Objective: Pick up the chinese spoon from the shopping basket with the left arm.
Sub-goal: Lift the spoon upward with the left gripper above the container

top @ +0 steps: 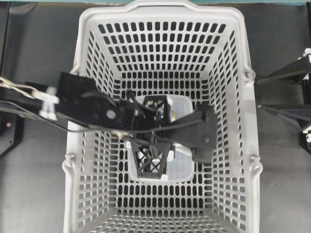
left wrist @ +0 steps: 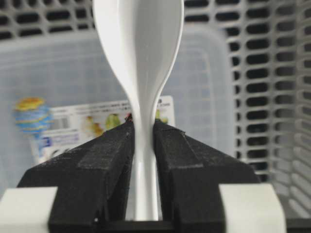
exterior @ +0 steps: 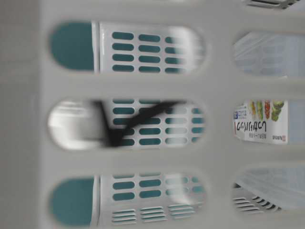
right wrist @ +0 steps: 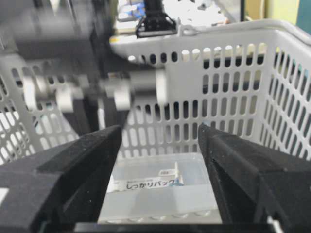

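Clamped in my left gripper (left wrist: 145, 145) is the chinese spoon (left wrist: 138, 58); the wrist view shows both black pads shut on the narrow neck of the handle, with the bowl standing above them. It hangs inside the shopping basket (top: 245, 104), over the clear lidded container (top: 182, 170) lying on the floor. From overhead the left arm (top: 92, 109) reaches in across the left wall and hides part of the spoon. I judge the spoon light, rigid and brittle, and its glaze slick, so the hold on the flat handle near the neck suits it; a squeeze on the curved bowl would probably slip. My right gripper (right wrist: 160, 194) stands open outside the basket, looking over the rim at the container.
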`<move>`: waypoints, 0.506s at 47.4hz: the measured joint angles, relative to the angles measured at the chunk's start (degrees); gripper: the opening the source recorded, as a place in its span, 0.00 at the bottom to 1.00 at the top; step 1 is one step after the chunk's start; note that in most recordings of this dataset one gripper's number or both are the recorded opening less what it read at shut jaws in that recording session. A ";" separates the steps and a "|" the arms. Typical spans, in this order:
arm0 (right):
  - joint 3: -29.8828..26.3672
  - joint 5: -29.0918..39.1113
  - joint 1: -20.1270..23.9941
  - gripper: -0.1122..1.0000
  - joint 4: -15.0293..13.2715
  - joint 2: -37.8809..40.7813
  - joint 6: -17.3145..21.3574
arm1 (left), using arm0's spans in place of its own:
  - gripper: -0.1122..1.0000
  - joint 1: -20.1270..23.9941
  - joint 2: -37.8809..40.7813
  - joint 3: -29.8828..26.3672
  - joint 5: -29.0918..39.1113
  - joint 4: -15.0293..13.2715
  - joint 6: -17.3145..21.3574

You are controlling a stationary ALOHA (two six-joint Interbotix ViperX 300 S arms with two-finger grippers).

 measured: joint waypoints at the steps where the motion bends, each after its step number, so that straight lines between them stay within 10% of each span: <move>1: 0.00 0.00 0.00 0.66 0.00 0.00 -0.09 | 0.21 0.00 -0.09 -0.97 1.05 0.00 0.00; 24: 0.00 0.00 -0.09 0.66 0.00 -0.18 0.00 | 0.21 1.49 -0.44 -19.16 20.30 -0.09 0.09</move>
